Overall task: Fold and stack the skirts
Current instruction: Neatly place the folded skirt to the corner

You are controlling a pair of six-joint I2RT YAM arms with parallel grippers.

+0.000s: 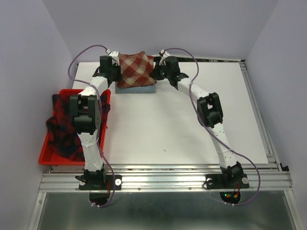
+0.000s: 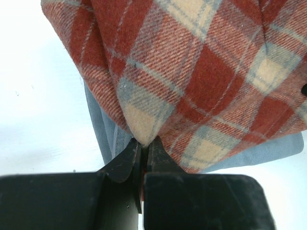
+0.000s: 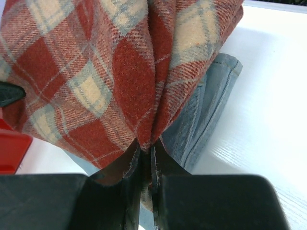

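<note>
The brick-red and cream check skirt (image 1: 135, 69) hangs between both grippers at the far middle of the table, over the folded light blue denim skirt (image 1: 136, 89) lying flat beneath it. My left gripper (image 1: 115, 68) is shut on the check skirt's left corner (image 2: 143, 139), and my right gripper (image 1: 156, 69) is shut on its right corner (image 3: 146, 143). Denim (image 2: 103, 129) shows under the check cloth in both wrist views (image 3: 211, 110). The red and navy plaid skirt (image 1: 62, 129) lies bunched in the red tray at the left.
The red plastic tray (image 1: 45, 155) sits at the table's left edge, beside the left arm. A white table top (image 1: 192, 124) spreads out in front of the skirts. An aluminium rail (image 1: 163, 179) runs along the near edge.
</note>
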